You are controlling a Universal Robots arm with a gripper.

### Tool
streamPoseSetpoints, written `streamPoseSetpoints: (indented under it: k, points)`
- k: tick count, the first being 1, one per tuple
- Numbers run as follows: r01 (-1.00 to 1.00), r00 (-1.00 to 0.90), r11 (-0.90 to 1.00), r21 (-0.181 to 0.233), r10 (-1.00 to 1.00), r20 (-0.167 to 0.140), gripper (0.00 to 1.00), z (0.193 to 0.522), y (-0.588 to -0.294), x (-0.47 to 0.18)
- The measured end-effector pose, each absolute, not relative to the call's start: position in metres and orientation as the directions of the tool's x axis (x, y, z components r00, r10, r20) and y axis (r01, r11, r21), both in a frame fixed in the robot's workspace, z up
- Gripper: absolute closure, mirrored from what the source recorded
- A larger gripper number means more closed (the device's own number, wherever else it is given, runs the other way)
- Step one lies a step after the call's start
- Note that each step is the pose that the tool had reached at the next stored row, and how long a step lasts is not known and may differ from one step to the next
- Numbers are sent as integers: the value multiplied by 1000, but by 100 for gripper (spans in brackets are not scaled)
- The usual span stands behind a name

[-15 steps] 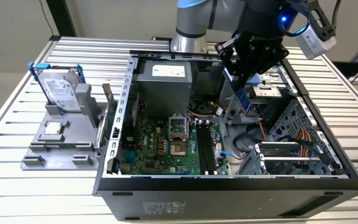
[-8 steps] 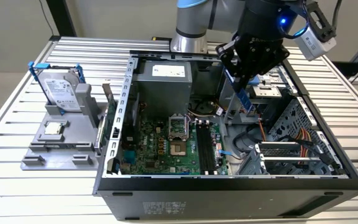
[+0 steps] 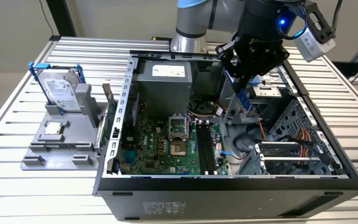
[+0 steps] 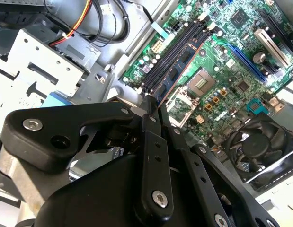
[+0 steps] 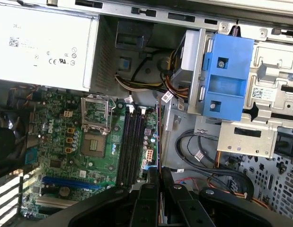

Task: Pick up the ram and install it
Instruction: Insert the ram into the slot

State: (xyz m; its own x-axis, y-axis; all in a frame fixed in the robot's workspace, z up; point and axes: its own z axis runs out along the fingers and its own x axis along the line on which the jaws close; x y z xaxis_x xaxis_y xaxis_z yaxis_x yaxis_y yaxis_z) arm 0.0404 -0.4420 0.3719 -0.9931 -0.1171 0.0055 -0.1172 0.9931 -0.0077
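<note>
My gripper (image 3: 240,83) hangs over the open computer case (image 3: 229,183), shut on the ram (image 3: 244,99), a narrow bluish stick that points down from the fingers. In the first wrist view the ram (image 5: 158,137) shows edge-on as a thin line out of the gripper (image 5: 158,172), just beside the long black memory slots (image 5: 131,142). In the second wrist view the gripper (image 4: 148,106) holds the ram (image 4: 178,71), whose flat side shows over the slots (image 4: 177,49). The ram is above the motherboard (image 3: 160,149), apart from the slots (image 3: 205,149).
A grey fixture (image 3: 58,144) at the exterior view's left carries a silver hard drive in a blue bracket (image 3: 61,91) and a small square chip (image 3: 54,128). Inside the case are the power supply (image 3: 163,81), the processor socket (image 3: 177,140), a drive cage (image 3: 291,156) and cables (image 3: 303,135).
</note>
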Motion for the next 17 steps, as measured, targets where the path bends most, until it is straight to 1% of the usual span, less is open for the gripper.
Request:
streamPoseSetpoints:
  k: [7, 13, 17]
  points:
    - [-117, -993, 993, -6, -117, 5, 100, 372, -442, 40]
    - [-109, -994, 994, 29, -109, 1, 100, 369, -442, 40]
    - [-83, -997, 996, 32, -83, 0, 100, 367, -442, 41]
